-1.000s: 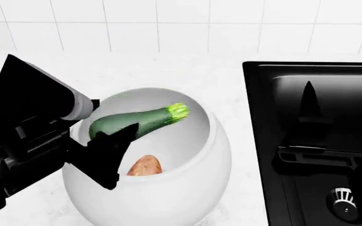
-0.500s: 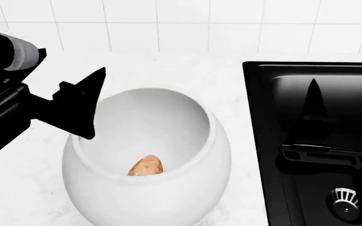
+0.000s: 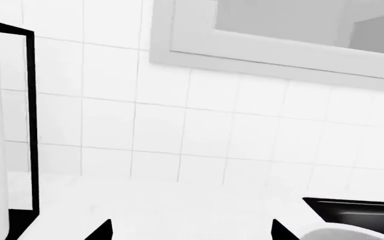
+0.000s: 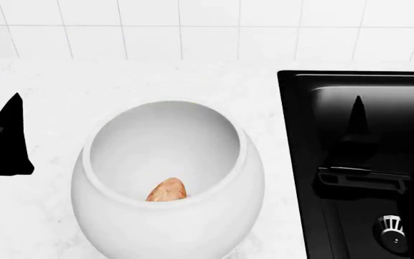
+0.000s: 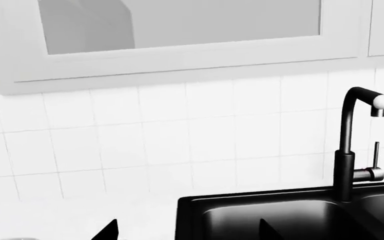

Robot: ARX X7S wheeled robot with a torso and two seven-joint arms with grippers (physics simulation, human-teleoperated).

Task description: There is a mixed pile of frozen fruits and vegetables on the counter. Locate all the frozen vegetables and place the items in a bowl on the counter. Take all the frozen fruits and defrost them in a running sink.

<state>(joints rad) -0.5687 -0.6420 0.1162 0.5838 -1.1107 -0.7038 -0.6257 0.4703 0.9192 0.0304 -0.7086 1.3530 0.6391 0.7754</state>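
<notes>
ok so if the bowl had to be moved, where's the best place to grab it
Grip the rim of the bowl, coming down from above with one finger inside and one outside. The body is wide, rounded and glossy, too fat for a pincer to span, and the rim curves inward to form a lip. The left side is probably easiest, since the left pincer sits just beside it. Keep clear of the sweet potato inside.

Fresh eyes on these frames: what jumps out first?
The big glossy white bowl on the white counter dominates the head view, with an orange-tan sweet potato low inside it. To its right, the glossy black sink contrasts hard with all the white, with its tall black faucet clear in the right wrist view.
</notes>
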